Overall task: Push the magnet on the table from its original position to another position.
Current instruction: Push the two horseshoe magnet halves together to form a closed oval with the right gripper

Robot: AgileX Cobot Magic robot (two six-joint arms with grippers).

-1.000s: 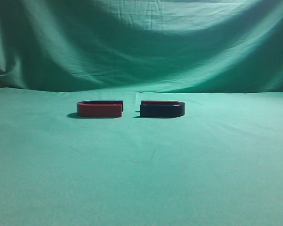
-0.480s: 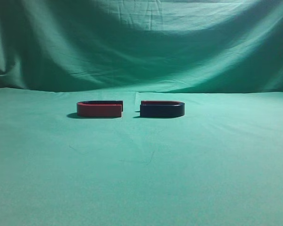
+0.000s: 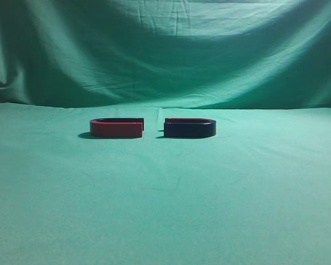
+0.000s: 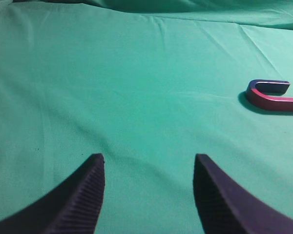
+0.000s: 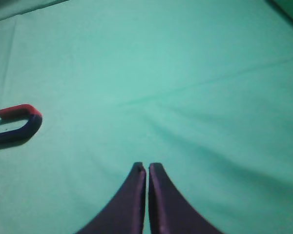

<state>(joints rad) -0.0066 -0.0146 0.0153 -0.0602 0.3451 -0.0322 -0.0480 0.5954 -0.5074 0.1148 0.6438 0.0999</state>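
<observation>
While both arms hang clear of the objects, the low dark navy U-shaped horseshoe magnet with a red far arm (image 3: 190, 127) lies flat on the wide table covered in wrinkled green cloth (image 3: 165, 204), just right of centre in the exterior view. Its long axis runs left to right there, with the rounded bend to the right and the open ends facing left. Those ends face a same-sized red-sided U-shaped magnet (image 3: 116, 127) just beside it, a narrow gap between them. The left gripper (image 4: 149, 165) hovers over bare cloth, jaws spread wide. The right gripper (image 5: 147, 168) has its dark fingers pressed nearly together, holding nothing.
</observation>
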